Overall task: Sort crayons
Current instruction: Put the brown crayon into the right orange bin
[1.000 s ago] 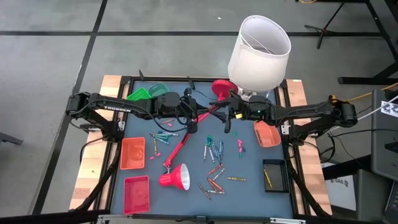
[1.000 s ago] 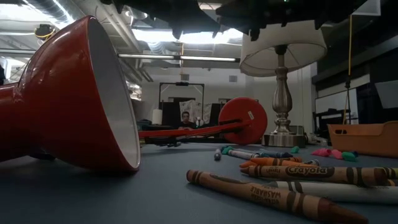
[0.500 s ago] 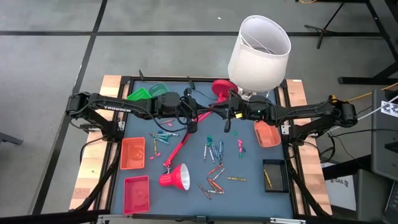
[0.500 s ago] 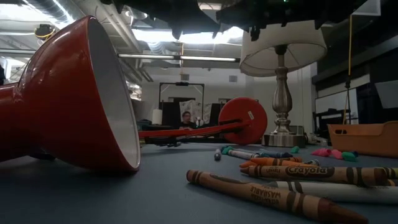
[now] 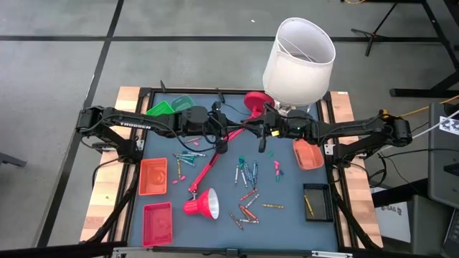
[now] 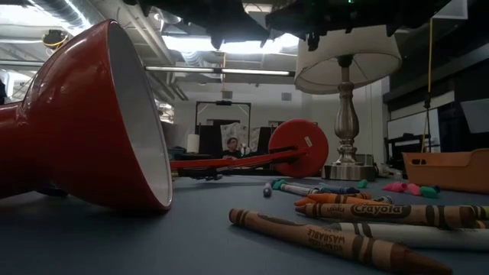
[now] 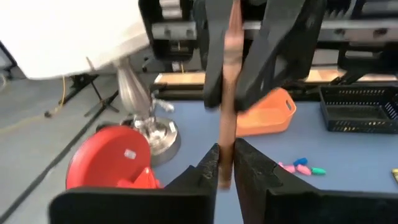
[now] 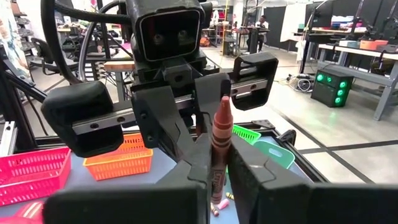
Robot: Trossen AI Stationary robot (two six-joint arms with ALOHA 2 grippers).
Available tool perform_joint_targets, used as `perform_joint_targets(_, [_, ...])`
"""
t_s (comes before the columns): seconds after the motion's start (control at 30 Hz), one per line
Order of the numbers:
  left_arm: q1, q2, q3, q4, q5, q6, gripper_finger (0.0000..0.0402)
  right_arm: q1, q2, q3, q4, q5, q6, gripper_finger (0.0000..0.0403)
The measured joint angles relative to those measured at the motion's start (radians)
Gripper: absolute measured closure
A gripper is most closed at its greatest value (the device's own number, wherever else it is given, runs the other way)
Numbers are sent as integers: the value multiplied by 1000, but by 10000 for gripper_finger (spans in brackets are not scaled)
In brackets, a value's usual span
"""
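1 brown crayon (image 8: 219, 149) is pinched at opposite ends by the left gripper (image 7: 225, 163) and right gripper (image 8: 216, 163) above mid-table.

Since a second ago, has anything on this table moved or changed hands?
Nothing visibly moved in the overhead or table-level views. The arms still meet above the table's middle, with the left gripper and right gripper both closed on one brown crayon. The loose crayons and the toppled red lamp lie where they were.

The brown crayon (image 7: 227, 93) points toward the picture's upper edge, its tip in view.
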Motion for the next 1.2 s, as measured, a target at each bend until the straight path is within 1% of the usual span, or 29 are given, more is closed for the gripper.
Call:
perform_joint_targets(0.1, [0, 1, 0, -23, -12, -15, 342, 0, -6, 0, -16, 0, 0, 390])
perform_joint_targets(0.2, [0, 1, 0, -44, -43, -15, 319, 0, -25, 0, -82, 15, 0, 391])
perform_joint_targets(0.3, [12, 1, 0, -84, -79, -16, 304, 0, -68, 0, -177, 53, 4, 377])
perform_joint_targets(0.4, [39, 1, 0, -150, -78, -17, 297, 0, -123, 0, -311, 89, 33, 369])
perform_joint_targets(0.53, [91, 1, 0, -259, -76, -65, 297, 0, -195, 0, -493, 105, 84, 375])
perform_joint_targets(0.63, [138, 1, 0, -355, -77, -70, 303, 0, -237, 0, -630, 105, 127, 384])
perform_joint_targets(0.73, [191, 1, 0, -448, -76, -71, 310, 0, -262, 0, -762, 104, 183, 384])
perform_joint_targets(0.97, [320, 1, 0, -663, -77, -119, 325, 0, -275, 0, -1061, 102, 328, 373])
perform_joint_targets(1.07, [370, 1, 0, -739, -77, -136, 330, 0, -275, 0, -1179, 100, 391, 376])
perform_joint_targets(1.2, [428, 1, 0, -812, -77, -148, 336, 0, -275, 0, -1308, 69, 462, 376])
